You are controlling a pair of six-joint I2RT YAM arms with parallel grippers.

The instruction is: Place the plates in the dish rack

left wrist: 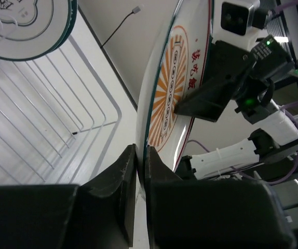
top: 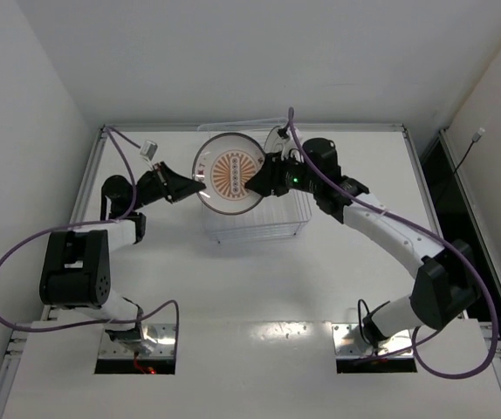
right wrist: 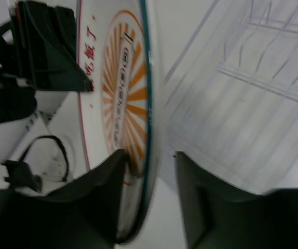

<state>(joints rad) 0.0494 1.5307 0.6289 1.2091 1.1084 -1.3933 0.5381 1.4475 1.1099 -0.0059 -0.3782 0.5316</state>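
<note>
The left gripper (left wrist: 140, 155) is pinching the lower rim of the orange plate (left wrist: 172, 88), its jaws pressed tight on the edge. The right gripper (right wrist: 149, 155) is straddling the opposite rim of the same plate with its jaws apart. One finger is lying against the patterned face, and a gap is showing between the rim and the other finger, so it is not gripping the plate yet. Between the two grippers the plate is hanging on edge in the air, above the dish rack (top: 259, 229), which is sitting toward the far side of the counter (top: 259, 297).

In the left wrist view a white plate (left wrist: 19, 26) with a grey motif is standing in the rack. A dark edge just behind it may be another plate, but it is too cropped to tell. By this reading the task is partly done: at least one plate is loaded, and the orange one is waiting to be lowered between the prongs.
</note>
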